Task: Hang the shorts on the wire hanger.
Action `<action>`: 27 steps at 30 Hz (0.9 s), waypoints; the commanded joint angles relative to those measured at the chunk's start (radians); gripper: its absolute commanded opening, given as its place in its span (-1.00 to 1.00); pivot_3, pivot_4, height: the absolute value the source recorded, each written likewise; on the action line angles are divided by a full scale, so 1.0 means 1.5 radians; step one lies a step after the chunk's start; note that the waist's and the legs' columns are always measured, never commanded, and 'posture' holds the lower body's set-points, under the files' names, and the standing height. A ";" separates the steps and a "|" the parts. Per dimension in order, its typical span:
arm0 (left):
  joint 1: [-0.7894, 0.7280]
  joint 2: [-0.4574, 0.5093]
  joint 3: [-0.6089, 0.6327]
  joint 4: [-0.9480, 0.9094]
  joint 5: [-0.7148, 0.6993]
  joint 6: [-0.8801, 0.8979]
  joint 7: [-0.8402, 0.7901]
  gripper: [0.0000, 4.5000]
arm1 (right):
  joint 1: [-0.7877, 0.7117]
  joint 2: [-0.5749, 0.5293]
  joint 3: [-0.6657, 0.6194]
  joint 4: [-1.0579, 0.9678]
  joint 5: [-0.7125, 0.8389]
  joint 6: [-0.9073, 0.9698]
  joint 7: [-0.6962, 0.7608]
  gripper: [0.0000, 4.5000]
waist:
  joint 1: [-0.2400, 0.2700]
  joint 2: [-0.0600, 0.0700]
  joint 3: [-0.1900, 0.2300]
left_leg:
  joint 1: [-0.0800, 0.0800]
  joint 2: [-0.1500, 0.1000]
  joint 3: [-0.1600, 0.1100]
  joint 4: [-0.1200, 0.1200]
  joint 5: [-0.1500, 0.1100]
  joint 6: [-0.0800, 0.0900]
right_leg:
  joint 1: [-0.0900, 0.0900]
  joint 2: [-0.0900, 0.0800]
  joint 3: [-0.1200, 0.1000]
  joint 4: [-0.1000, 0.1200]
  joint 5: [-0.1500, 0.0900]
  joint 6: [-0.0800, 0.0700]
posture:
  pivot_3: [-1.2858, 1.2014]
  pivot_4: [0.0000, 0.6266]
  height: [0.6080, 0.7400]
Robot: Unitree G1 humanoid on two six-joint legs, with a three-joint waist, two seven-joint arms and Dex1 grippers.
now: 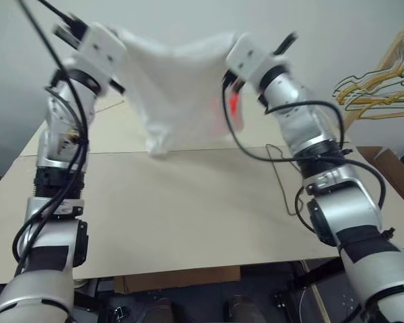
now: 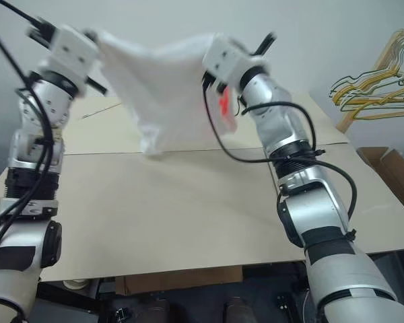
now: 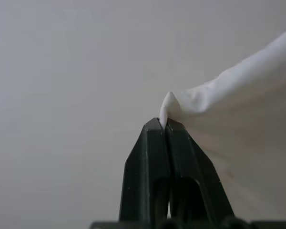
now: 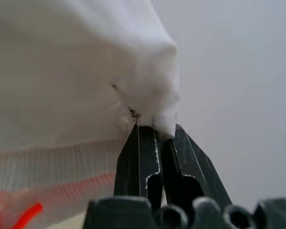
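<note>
Left eye view — shorts [image 1: 175,87] stretched between both tools, above table [image 1: 188,222]

Beige table [image 1: 188,222], yellow hangers [image 1: 380,87], cardboard box [image 1: 394,168] at right.

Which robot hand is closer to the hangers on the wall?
The right gripper, pinching the shorts. The yellow and green hangers hang on its side; the left gripper is opposite.

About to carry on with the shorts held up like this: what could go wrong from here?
The left pincer pinches only a small tip of the shorts, so a pull might slip it free. The shorts sag between both pincers, the right also on an edge. The wire hanger lies beside the right arm, which could knock it.
</note>
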 commanded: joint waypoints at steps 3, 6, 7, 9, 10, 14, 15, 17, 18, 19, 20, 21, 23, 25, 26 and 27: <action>0.091 0.063 0.045 -0.127 -0.029 -0.054 -0.048 -0.99 | 0.099 -0.019 0.014 -0.112 0.009 -0.074 0.067 -1.00 | -0.017 0.000 -0.001 | 0.000 0.000 0.000 0.000 -0.001 0.000 | 0.001 0.000 0.000 -0.002 -0.001 0.001 | 0.04 -1.00 1.00; 0.192 0.111 0.064 -0.186 -0.064 -0.075 -0.121 -0.99 | 0.189 -0.041 0.055 -0.158 -0.014 -0.086 0.137 -1.00 | -0.025 0.000 -0.001 | 0.000 -0.001 0.000 0.001 -0.001 0.001 | 0.002 -0.001 0.000 -0.001 -0.001 0.002 | 0.05 -1.00 1.00; 0.227 0.124 0.068 -0.208 -0.096 -0.076 -0.165 -0.99 | 0.213 -0.049 0.067 -0.171 -0.019 -0.099 0.154 -1.00 | -0.027 0.000 -0.001 | 0.000 -0.001 0.000 0.001 -0.002 0.003 | 0.002 -0.001 0.000 0.000 -0.001 0.001 | 0.05 -1.00 1.00; 0.323 0.162 0.068 -0.264 -0.174 -0.070 -0.282 -0.99 | 0.259 -0.061 0.089 -0.192 -0.025 -0.118 0.187 -1.00 | -0.030 0.000 0.000 | 0.001 -0.001 0.000 0.002 -0.005 0.007 | 0.001 -0.001 0.000 0.000 -0.001 0.001 | 0.06 -1.00 1.00; 0.383 0.189 0.064 -0.289 -0.190 -0.068 -0.334 -0.99 | 0.281 -0.069 0.103 -0.197 -0.033 -0.137 0.196 -1.00 | -0.032 0.000 0.000 | 0.002 -0.001 0.000 0.002 -0.005 0.008 | 0.002 -0.001 0.000 0.000 -0.001 0.001 | 0.06 -1.00 1.00; 0.533 0.256 0.051 -0.361 -0.161 0.011 -0.409 -0.99 | 0.333 -0.102 0.145 -0.205 -0.047 -0.195 0.268 -1.00 | -0.033 0.000 0.000 | 0.009 0.000 0.001 0.002 -0.004 0.008 | 0.005 -0.001 0.001 0.004 -0.001 -0.001 | 0.08 -1.00 1.00; 0.571 0.277 0.053 -0.379 -0.163 0.005 -0.441 -0.99 | 0.347 -0.119 0.155 -0.222 -0.027 -0.205 0.324 -1.00 | -0.032 0.000 0.000 | 0.010 0.000 0.001 0.002 -0.004 0.009 | 0.006 -0.001 0.001 0.004 -0.001 -0.001 | 0.08 -1.00 1.00; 0.619 0.295 0.065 -0.418 -0.178 0.053 -0.476 -0.99 | 0.368 -0.150 0.167 -0.252 0.003 -0.231 0.409 -1.00 | -0.029 0.000 0.000 | 0.012 0.001 0.001 0.002 -0.003 0.009 | 0.008 0.000 0.000 0.004 -0.002 -0.001 | 0.08 -1.00 1.00; 0.645 0.309 0.073 -0.433 -0.189 0.068 -0.499 -0.99 | 0.378 -0.164 0.167 -0.273 0.022 -0.227 0.449 -1.00 | -0.026 0.000 0.000 | 0.014 0.001 0.001 0.002 -0.003 0.009 | 0.010 0.000 0.000 0.003 -0.002 -0.001 | 0.08 -1.00 1.00; 0.665 0.321 0.082 -0.442 -0.192 0.073 -0.517 -0.99 | 0.385 -0.176 0.166 -0.288 0.032 -0.232 0.476 -1.00 | -0.024 0.000 0.000 | 0.016 0.001 0.001 0.002 -0.003 0.009 | 0.012 0.000 0.000 0.003 -0.003 -0.001 | 0.08 -1.00 1.00; 0.684 0.328 0.092 -0.459 -0.195 0.100 -0.528 -0.99 | 0.392 -0.188 0.165 -0.307 0.044 -0.229 0.507 -1.00 | -0.022 0.000 0.000 | 0.017 0.001 0.001 0.002 -0.003 0.009 | 0.013 0.000 0.000 0.003 -0.004 0.000 | 0.07 -1.00 1.00; 0.699 0.335 0.100 -0.472 -0.199 0.123 -0.540 -0.99 | 0.397 -0.197 0.163 -0.322 0.051 -0.226 0.529 -1.00 | -0.019 0.000 0.000 | 0.017 0.001 0.001 0.002 -0.003 0.009 | 0.013 0.000 0.000 0.003 -0.004 0.000 | 0.07 -1.00 1.00; 0.755 0.369 0.122 -0.499 -0.209 0.139 -0.601 -0.99 | 0.412 -0.219 0.161 -0.359 0.069 -0.220 0.581 -1.00 | -0.018 0.000 0.000 | 0.017 0.001 0.001 0.002 -0.003 0.009 | 0.012 0.000 0.000 0.003 -0.004 -0.001 | 0.07 -1.00 1.00; 0.813 0.396 0.141 -0.531 -0.213 0.158 -0.655 -0.99 | 0.431 -0.237 0.162 -0.399 0.096 -0.215 0.626 -1.00 | -0.017 0.000 0.000 | 0.017 0.001 0.002 0.002 -0.003 0.009 | 0.012 0.000 0.001 0.003 -0.004 -0.002 | 0.06 -1.00 1.00; 0.837 0.406 0.150 -0.550 -0.206 0.183 -0.669 -0.99 | 0.441 -0.240 0.161 -0.417 0.107 -0.210 0.639 -1.00 | -0.017 0.000 0.000 | 0.017 0.001 0.002 0.001 -0.004 0.009 | 0.012 0.000 0.000 0.003 -0.005 -0.002 | 0.06 -1.00 1.00; 0.855 0.413 0.158 -0.565 -0.200 0.201 -0.677 -0.99 | 0.448 -0.241 0.159 -0.431 0.114 -0.204 0.649 -1.00 | -0.016 0.000 0.000 | 0.017 0.002 0.002 0.001 -0.004 0.008 | 0.012 0.000 0.000 0.003 -0.005 -0.003 | 0.06 -1.00 1.00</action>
